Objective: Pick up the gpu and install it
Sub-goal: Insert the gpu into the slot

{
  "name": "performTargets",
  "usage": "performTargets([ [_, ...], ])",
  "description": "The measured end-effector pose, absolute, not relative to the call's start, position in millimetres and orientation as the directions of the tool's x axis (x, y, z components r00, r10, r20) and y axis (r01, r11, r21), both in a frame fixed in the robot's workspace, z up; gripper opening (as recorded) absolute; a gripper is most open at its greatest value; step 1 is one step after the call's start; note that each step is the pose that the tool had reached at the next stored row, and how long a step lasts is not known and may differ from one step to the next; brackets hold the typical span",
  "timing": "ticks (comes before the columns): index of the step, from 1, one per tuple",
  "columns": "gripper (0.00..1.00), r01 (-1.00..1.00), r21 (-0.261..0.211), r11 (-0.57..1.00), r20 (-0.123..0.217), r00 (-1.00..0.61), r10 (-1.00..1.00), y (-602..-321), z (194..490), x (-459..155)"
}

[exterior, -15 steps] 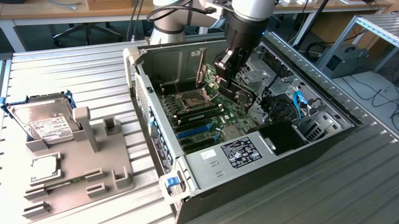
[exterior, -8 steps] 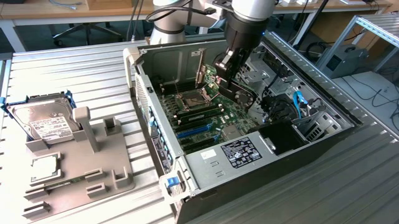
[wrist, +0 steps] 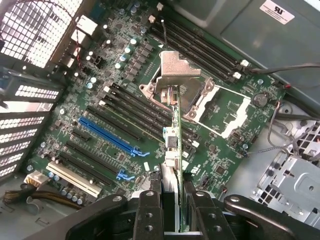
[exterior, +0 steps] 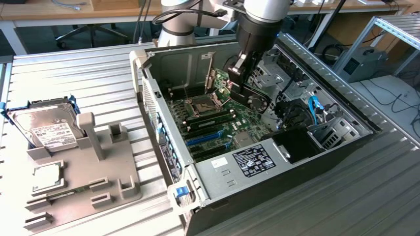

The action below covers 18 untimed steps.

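slatted metal bench (exterior: pixel 78 78), open pc case (exterior: pixel 149 66) on it. we noted the pincer (wrist: pixel 172 200) pinching the gpu (wrist: pixel 172 142) edge-on, card reaching out from its fingertips over the motherboard (wrist: pixel 100 100) inside the case.

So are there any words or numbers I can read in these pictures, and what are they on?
Nothing reads clearly.
White label on the hard drive: print too small.
Black label on the silver metal box: blurred.
White sticker on the grey metal panel: blurred.
Motherboard markings: too tiny.
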State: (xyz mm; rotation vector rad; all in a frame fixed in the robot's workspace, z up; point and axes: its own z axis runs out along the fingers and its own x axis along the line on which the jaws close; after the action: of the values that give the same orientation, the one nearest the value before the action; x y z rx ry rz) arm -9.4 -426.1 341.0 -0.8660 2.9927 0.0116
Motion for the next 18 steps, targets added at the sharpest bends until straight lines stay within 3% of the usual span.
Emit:
performTargets([
  [18,0.27,-0.629,0.000,0.778,-0.027,-0.778,-0.628,-426.1,339.7,-9.1],
])
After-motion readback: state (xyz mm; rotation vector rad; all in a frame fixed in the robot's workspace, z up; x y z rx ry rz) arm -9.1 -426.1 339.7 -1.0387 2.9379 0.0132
